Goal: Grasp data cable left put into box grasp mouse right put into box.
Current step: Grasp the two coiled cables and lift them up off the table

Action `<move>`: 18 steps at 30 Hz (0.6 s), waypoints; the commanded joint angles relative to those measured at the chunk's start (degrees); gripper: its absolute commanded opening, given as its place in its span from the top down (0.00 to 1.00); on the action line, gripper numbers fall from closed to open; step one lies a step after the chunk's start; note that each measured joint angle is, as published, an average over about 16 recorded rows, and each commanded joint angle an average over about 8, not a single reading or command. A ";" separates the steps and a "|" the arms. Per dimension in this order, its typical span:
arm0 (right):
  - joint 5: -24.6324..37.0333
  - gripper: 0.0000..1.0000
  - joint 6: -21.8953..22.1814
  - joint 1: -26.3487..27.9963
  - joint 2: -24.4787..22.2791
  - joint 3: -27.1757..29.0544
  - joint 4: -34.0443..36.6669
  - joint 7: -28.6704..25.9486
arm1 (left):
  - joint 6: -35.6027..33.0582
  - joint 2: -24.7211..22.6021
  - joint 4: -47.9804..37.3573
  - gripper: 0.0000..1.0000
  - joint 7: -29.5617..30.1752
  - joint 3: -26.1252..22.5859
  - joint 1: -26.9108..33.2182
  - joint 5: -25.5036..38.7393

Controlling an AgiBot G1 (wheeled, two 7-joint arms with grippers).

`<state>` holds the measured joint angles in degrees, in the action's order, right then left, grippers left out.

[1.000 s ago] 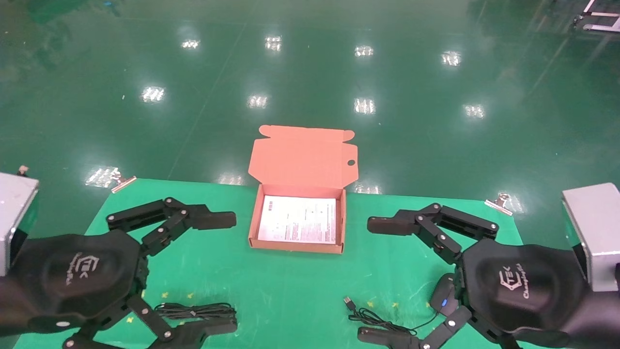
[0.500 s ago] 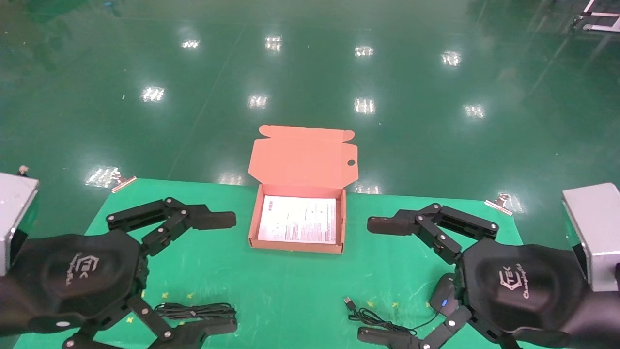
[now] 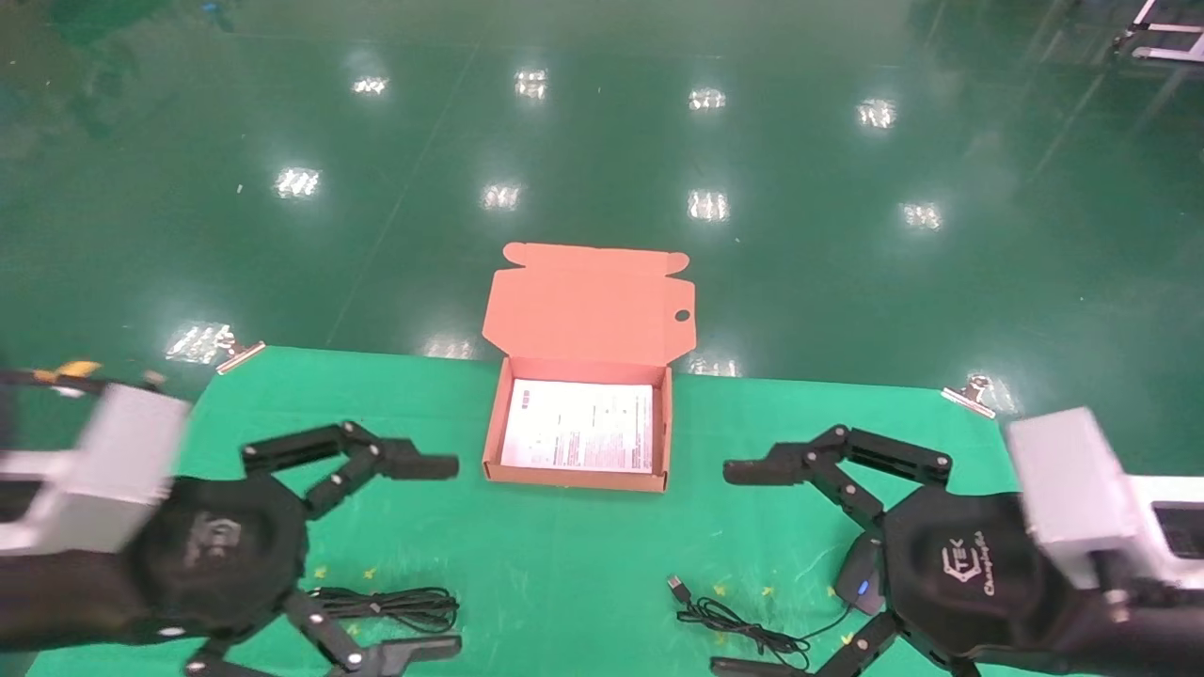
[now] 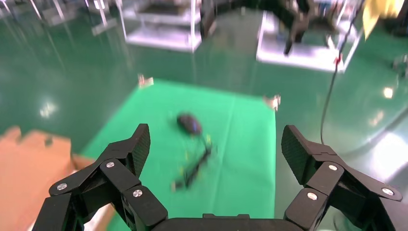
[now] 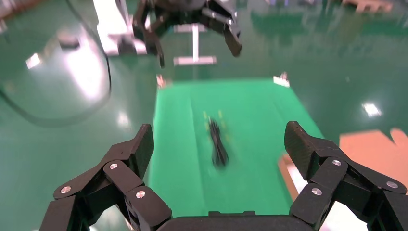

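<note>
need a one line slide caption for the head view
Open left gripper above the data cable, open right gripper by the mouse, open box between them on the green mat.

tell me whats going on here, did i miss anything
Nothing is packed yet. The box sits open mid-table with only a printed sheet inside. The cable lies on the green mat by the left end effector, and the mouse lies by the right end effector. Both end effectors are open and hold nothing. In the last second both arms have started shifting, so the pick-ups look about to begin.
</note>
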<state>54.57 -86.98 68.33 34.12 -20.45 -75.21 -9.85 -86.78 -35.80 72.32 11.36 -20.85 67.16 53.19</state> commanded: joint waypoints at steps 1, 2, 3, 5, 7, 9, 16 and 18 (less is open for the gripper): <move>3.01 0.00 -0.36 1.57 -0.46 -0.85 -0.41 0.09 | -0.44 -0.12 -0.16 0.00 0.43 -1.29 1.39 2.74; 5.31 0.00 -0.78 3.00 -0.31 -1.80 -0.68 0.21 | -0.59 -0.45 -0.27 0.00 0.76 -2.14 2.31 4.54; 7.69 0.00 -1.23 4.49 -0.13 -2.85 -0.97 0.34 | -0.72 -0.80 -0.40 0.00 1.08 -2.99 3.25 6.37; 12.65 0.00 -2.03 7.63 0.56 -5.41 -1.46 0.74 | -1.00 -1.58 -0.77 0.00 1.66 -4.67 5.06 9.98; 17.44 0.00 -2.62 10.73 1.55 -8.51 -1.78 1.35 | -1.22 -2.47 -1.26 0.00 2.04 -6.36 6.80 13.66; 22.11 0.00 -2.99 13.67 2.77 -12.11 -2.00 2.06 | -1.46 -3.45 -1.86 0.00 2.30 -8.08 8.41 17.25; 37.62 0.00 -1.66 20.17 7.81 -24.50 -2.34 4.61 | -1.19 -7.46 -4.44 0.00 1.82 -13.89 12.59 29.17; 41.66 0.00 -0.55 20.44 9.21 -26.89 -2.36 4.74 | -0.42 -8.66 -5.28 0.00 1.57 -15.25 13.18 32.28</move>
<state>95.56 -86.89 87.55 43.10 -46.18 -77.52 -6.13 -86.71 -44.37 67.04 12.93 -35.81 79.80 85.12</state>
